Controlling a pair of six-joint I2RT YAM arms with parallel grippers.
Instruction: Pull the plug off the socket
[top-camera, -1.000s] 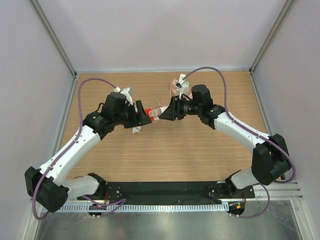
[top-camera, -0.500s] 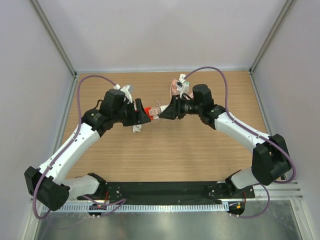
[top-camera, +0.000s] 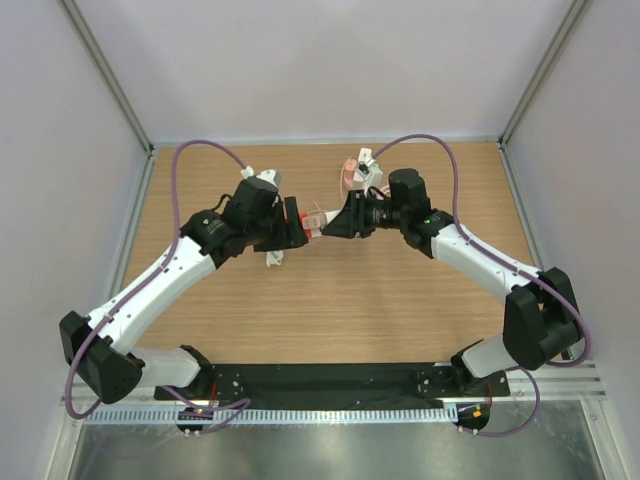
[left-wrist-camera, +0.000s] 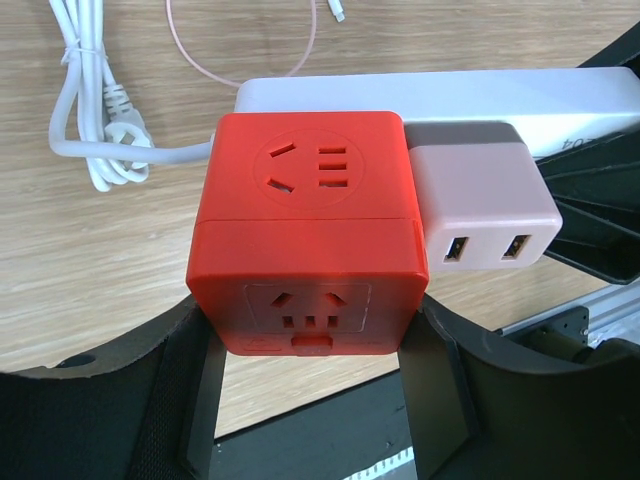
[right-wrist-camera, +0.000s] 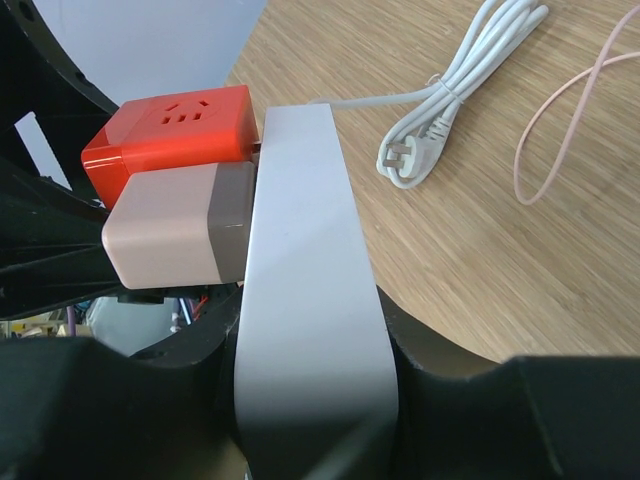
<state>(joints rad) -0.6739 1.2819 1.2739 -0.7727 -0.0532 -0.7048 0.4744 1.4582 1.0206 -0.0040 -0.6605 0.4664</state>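
Seen from above, meets arm to arm over the far half of the table (top-camera: 330, 310). Clamps the red plug (top-camera: 304, 232) in the left gripper (top-camera: 297, 228), closed on it from both sides. Pinches the strip (top-camera: 319, 214) in the right gripper (top-camera: 332, 220), set facing the left one, tips near each other. Leaves a white cable (top-camera: 272, 258) lying on the wood just beside the left gripper.

From the left wrist, shows the red plug (left-wrist-camera: 310, 230) gripped between two black fingers (left-wrist-camera: 195, 400), one on each side wall. Sits against the strip (left-wrist-camera: 430, 95), a white bar running behind it toward the right. Touches a pink charger (left-wrist-camera: 480, 205) on its right side, likewise seated on the strip, two ports facing the camera. Shows the white cable (left-wrist-camera: 90, 120) bundled and tied at upper left, with a thin pink cable (left-wrist-camera: 250, 65) looping near it. Cannot tell from here how deep the prongs sit.

From the right wrist, shows the strip (right-wrist-camera: 305, 300) running up between the black fingers (right-wrist-camera: 440, 400) of the right gripper (right-wrist-camera: 310, 380), squeezed at its near end and raised off the wood. Carries the red plug (right-wrist-camera: 170, 130) and the pink charger (right-wrist-camera: 165, 235) next to each other on its left face, both close against it. Shows the white cable (right-wrist-camera: 450, 110) running from the strip's far end to its bundle on the table beyond, and the pink cable well apart from the strip.
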